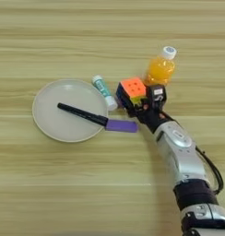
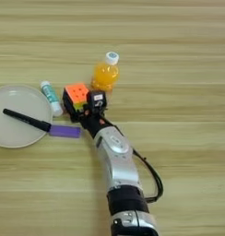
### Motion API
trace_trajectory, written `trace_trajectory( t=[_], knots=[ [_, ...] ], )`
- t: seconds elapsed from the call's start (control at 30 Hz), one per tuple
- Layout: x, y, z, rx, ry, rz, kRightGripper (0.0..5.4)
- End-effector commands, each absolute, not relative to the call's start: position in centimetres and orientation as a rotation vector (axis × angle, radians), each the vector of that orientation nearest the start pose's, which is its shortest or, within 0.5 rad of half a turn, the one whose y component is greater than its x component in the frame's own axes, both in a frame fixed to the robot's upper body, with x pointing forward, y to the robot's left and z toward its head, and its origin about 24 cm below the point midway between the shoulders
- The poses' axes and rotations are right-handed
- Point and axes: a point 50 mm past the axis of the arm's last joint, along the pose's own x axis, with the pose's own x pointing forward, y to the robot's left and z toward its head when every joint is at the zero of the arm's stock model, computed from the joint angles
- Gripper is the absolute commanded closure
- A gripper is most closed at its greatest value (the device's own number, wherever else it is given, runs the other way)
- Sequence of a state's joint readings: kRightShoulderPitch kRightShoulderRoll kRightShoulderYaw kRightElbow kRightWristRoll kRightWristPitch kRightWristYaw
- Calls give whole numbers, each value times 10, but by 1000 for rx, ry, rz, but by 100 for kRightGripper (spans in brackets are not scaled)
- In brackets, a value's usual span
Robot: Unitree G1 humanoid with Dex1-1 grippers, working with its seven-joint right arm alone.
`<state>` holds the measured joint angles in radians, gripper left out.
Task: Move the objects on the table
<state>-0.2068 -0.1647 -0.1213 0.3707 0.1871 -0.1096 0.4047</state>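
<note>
We see the table (image 1: 50,193) under everything. Our right gripper (image 1: 135,105) has its black fingers (image 1: 125,102) clamped on the puzzle cube (image 1: 133,89). Left of the fingers lies a plate (image 1: 54,122) bearing a black pen (image 1: 82,114); the juice bottle (image 1: 161,67) stands just beyond, the glue stick (image 1: 104,91) immediately left, the purple block (image 1: 121,125) near-left.

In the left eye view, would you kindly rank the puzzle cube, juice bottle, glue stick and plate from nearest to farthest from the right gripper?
1. Puzzle cube, right at the right gripper.
2. Juice bottle and glue stick: too close to call, the bottle behind it and the glue stick to its left.
3. Plate, far left.
</note>
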Motion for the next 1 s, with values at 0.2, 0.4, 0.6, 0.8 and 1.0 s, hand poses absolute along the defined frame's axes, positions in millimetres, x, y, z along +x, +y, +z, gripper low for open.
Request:
trace_trajectory(
  t=[0.2, 0.4, 0.6, 0.8, 1.0],
  knots=[
    [262, -222, 70, -13, -81, 222, 202],
    [258, -253, 67, -52, -46, 102, 202],
    [267, -271, 65, -80, -47, 12, 202],
    [275, -285, 55, -72, -22, -56, 202],
    [279, -292, 44, -60, 6, -79, 204]
  ],
)
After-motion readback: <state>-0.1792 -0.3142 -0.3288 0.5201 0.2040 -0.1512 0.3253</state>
